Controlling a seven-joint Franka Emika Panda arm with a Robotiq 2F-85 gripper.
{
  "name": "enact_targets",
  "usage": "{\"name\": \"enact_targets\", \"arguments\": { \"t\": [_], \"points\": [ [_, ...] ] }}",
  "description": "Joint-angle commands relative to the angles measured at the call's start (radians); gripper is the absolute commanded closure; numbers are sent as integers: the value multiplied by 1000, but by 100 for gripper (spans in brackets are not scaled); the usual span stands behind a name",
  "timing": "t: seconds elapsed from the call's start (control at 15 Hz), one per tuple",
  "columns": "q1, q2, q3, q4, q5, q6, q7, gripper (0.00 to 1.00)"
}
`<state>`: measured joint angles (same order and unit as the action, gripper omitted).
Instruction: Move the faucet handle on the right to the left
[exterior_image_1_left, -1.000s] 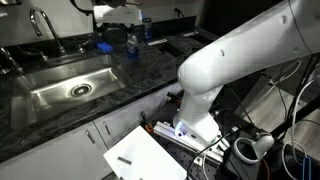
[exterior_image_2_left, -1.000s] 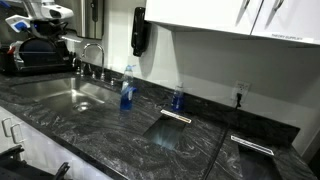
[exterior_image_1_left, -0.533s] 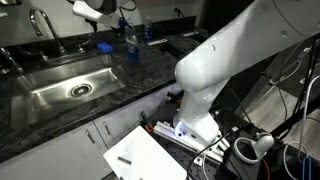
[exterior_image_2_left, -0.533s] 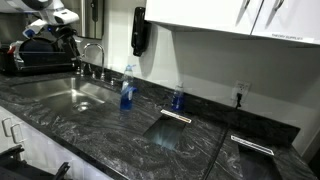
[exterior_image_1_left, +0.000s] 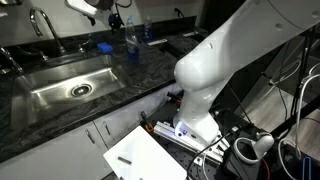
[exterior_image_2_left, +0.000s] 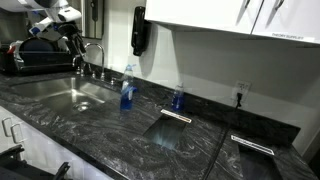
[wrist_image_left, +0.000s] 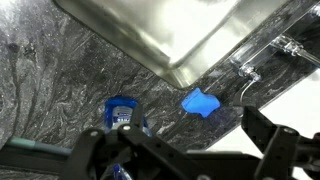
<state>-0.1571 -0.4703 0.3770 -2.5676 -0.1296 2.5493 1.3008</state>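
Note:
The faucet handle (wrist_image_left: 248, 70) is a small chrome lever on the dark counter behind the sink, just past a small blue object (wrist_image_left: 200, 103). It also shows, tiny, in both exterior views (exterior_image_1_left: 84, 43) (exterior_image_2_left: 106, 74), beside the tall gooseneck spout (exterior_image_1_left: 40, 22). My gripper (wrist_image_left: 185, 150) is open and empty. It hangs in the air above the counter near the faucet (exterior_image_1_left: 106, 9) (exterior_image_2_left: 72, 27) and touches nothing.
A steel sink (exterior_image_1_left: 45, 98) lies in the black marble counter. A blue soap bottle (exterior_image_1_left: 131, 41) (exterior_image_2_left: 127, 90) stands near the blue object (exterior_image_1_left: 104, 46). Another bottle (exterior_image_2_left: 177, 98) stands further along. Cupboards hang above the counter (exterior_image_2_left: 230, 18).
My gripper has moved toward the faucet, up and to the left in an exterior view. Nothing on the counter has moved.

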Motion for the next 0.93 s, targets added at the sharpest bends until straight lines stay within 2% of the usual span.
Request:
{"name": "enact_targets", "arguments": {
  "t": [0.0, 0.6, 0.87],
  "points": [
    [27, 4, -26, 1, -21, -3, 14, 0],
    [28, 4, -27, 1, -20, -3, 13, 0],
    [19, 49, -33, 35, -14, 30, 49, 0]
  ]
}}
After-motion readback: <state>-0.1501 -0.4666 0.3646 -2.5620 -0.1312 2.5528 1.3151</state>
